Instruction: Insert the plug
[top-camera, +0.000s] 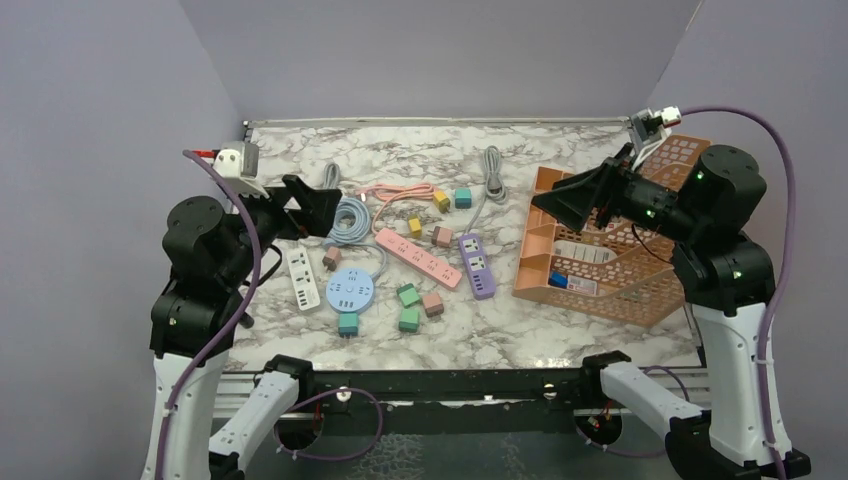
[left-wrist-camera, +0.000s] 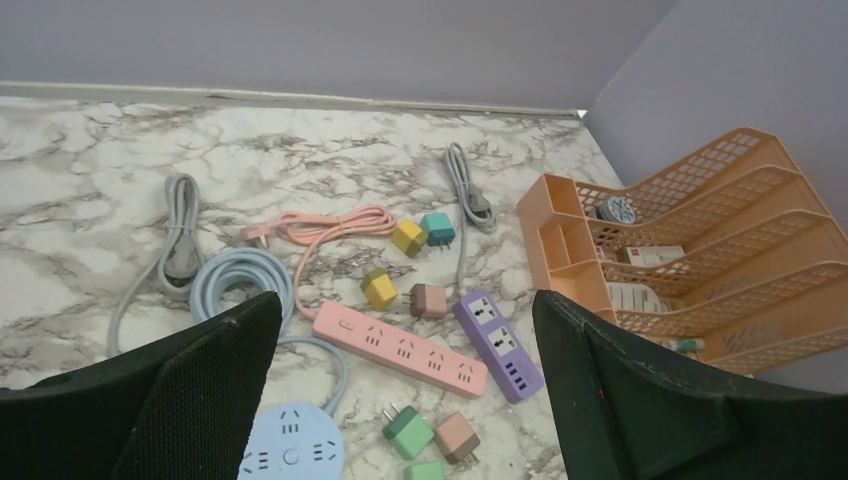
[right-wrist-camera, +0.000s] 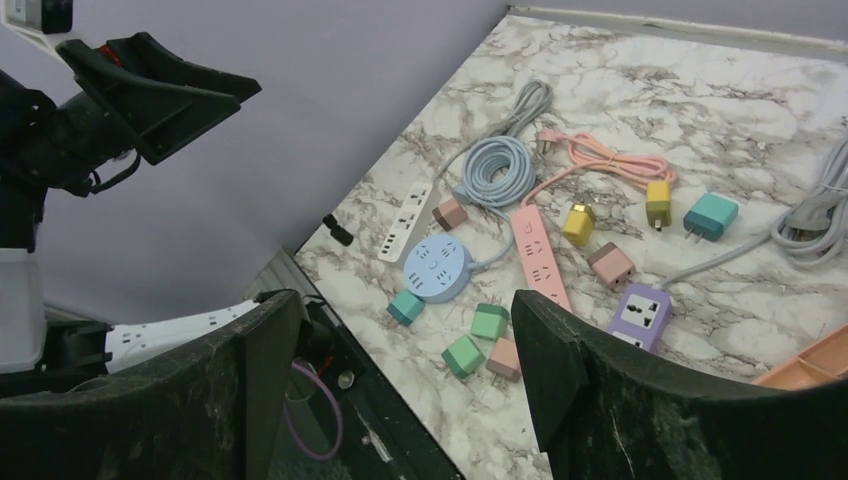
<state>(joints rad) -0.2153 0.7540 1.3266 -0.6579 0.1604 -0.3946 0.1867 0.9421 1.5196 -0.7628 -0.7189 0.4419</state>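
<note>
Four power strips lie on the marble table: pink (top-camera: 418, 257), purple (top-camera: 477, 265), white (top-camera: 302, 277) and a round blue one (top-camera: 350, 290). Loose plug cubes lie around them, among them green (top-camera: 407, 295), pink (top-camera: 432, 303), teal (top-camera: 348, 323) and yellow (top-camera: 415, 227). My left gripper (top-camera: 310, 208) hangs open and empty above the table's left side; its wrist view shows the pink strip (left-wrist-camera: 400, 350) and a green plug (left-wrist-camera: 408, 432) between the fingers. My right gripper (top-camera: 565, 200) is open and empty, raised in front of the orange rack; its view shows the strips (right-wrist-camera: 540, 258) far below.
An orange mesh rack (top-camera: 610, 250) with small items stands at the right. Coiled blue (top-camera: 350, 215), pink (top-camera: 400, 190) and grey (top-camera: 492, 170) cables lie at the back. More plugs, teal (top-camera: 463, 198) and yellow (top-camera: 441, 200), sit near them. Purple walls enclose the table.
</note>
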